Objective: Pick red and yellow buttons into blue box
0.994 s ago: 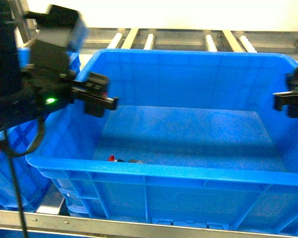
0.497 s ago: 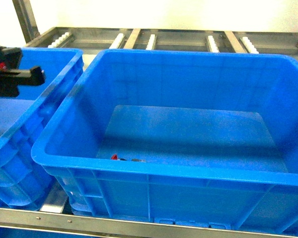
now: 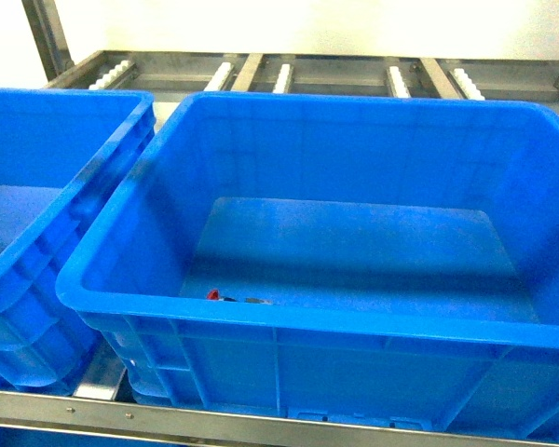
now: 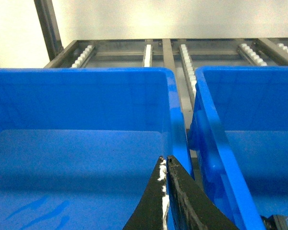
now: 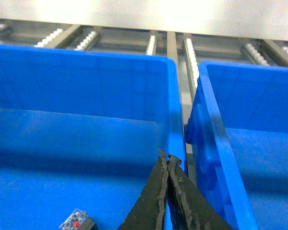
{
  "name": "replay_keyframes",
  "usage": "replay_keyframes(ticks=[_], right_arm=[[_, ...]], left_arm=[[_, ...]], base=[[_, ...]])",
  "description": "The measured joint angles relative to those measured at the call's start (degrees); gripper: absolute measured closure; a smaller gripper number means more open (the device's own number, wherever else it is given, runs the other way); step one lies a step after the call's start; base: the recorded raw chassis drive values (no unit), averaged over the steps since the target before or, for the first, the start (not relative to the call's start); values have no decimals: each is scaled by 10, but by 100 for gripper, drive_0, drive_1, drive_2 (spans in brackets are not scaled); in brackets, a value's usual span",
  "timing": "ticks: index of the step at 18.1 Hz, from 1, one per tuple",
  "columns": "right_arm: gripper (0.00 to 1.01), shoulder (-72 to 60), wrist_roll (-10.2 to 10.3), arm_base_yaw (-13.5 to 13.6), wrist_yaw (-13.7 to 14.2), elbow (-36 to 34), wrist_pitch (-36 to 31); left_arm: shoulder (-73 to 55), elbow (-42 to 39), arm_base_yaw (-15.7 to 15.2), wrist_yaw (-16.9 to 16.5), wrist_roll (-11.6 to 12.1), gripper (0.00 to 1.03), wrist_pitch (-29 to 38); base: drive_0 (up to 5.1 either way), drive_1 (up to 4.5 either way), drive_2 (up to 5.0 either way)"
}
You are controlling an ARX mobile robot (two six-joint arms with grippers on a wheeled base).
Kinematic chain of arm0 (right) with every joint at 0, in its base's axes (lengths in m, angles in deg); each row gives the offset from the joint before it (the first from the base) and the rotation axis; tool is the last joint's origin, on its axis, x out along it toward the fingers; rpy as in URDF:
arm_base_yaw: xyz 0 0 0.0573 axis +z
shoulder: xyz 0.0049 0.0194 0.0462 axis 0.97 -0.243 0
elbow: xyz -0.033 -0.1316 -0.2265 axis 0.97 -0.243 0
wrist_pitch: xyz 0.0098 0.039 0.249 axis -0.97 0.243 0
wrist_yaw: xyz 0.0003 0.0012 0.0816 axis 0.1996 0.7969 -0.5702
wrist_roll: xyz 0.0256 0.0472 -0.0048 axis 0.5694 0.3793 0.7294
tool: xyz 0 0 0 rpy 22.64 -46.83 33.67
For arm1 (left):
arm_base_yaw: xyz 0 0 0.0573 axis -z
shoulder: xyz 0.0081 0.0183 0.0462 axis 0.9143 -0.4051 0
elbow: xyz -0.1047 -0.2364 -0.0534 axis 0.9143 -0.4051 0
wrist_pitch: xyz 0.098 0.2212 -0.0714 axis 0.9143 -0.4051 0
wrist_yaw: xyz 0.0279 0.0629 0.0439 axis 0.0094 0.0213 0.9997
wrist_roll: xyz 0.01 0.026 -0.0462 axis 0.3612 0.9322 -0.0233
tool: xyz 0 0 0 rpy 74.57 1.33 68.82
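The blue box (image 3: 289,318) fills the middle of the head view. On its floor, tight against the front wall, a red button (image 3: 212,295) shows only its cap, with a small grey part (image 3: 256,301) beside it. No yellow cap shows; the yellow button is hidden. In the right wrist view a small clear-topped block with red marks (image 5: 77,220) lies on the blue box floor (image 5: 62,158). My right gripper (image 5: 168,156) hangs shut and empty above it. My left gripper (image 4: 164,158) is shut and empty over the neighbouring crate. Neither gripper appears in the head view.
A second blue crate (image 3: 70,200) stands tight against the box's left side, its floor (image 4: 77,167) bare where it shows. Another crate (image 5: 249,143) sits to the right. Behind run metal roller rails (image 3: 279,73), and a steel shelf edge (image 3: 214,424) crosses in front.
Both arms have pulled back out of the head view: the left one swung left past the neighbouring crate and vanished, the right one left the right edge. The parts in the box stayed put.
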Motion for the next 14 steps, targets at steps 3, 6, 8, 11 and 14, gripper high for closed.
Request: replay_keyframes(ticks=[3, 6, 8, 11, 14], right_arm=[[99, 209, 0, -42, -38, -51, 139], [99, 288, 0, -42, -38, -64, 210], [99, 327, 0, -42, -38, -64, 240], [99, 391, 0, -42, -38, -64, 300], [99, 420, 0, -42, -38, -64, 326]], left_arm=[[200, -78, -47, -49, -1, 101, -125], [285, -92, -47, -49, -1, 101, -190], [324, -99, -47, -49, -1, 101, -226], [397, -100, -47, -49, -1, 101, -287], [428, -100, -47, -49, -1, 101, -316]], base=[[0, 0, 0], [0, 0, 0], [0, 0, 0], [0, 0, 0], [0, 0, 0]])
